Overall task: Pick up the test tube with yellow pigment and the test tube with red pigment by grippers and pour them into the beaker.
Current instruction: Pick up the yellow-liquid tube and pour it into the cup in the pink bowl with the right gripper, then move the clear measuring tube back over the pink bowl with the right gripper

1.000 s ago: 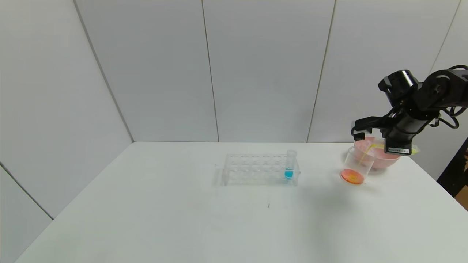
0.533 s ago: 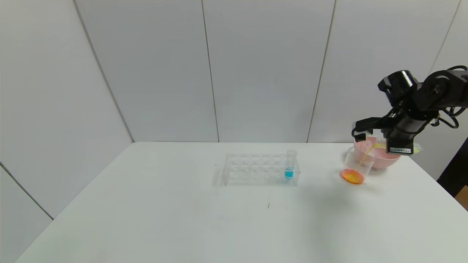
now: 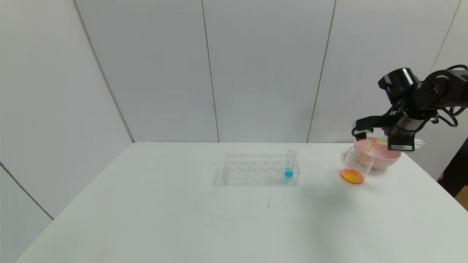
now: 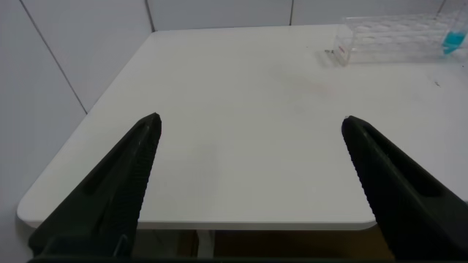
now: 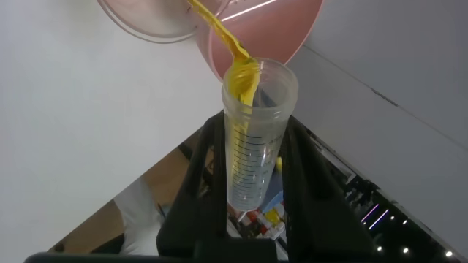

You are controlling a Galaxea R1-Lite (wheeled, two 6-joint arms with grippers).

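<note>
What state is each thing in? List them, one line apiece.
Right end effector: shut on the yellow test tube, above the beaker.
Yellow test tube: tipped, pouring a yellow stream.
Beaker: orange liquid at its bottom.
Blue tube: upright in rack.
Rack: otherwise empty.
Pink bowl: behind the beaker.
Left end effector: open, idle.

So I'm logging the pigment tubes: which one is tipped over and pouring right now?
The test tube with yellow pigment, tilted in the right gripper, streaming yellow into the beaker. The blue-liquid tube stands upright in the rack.
</note>
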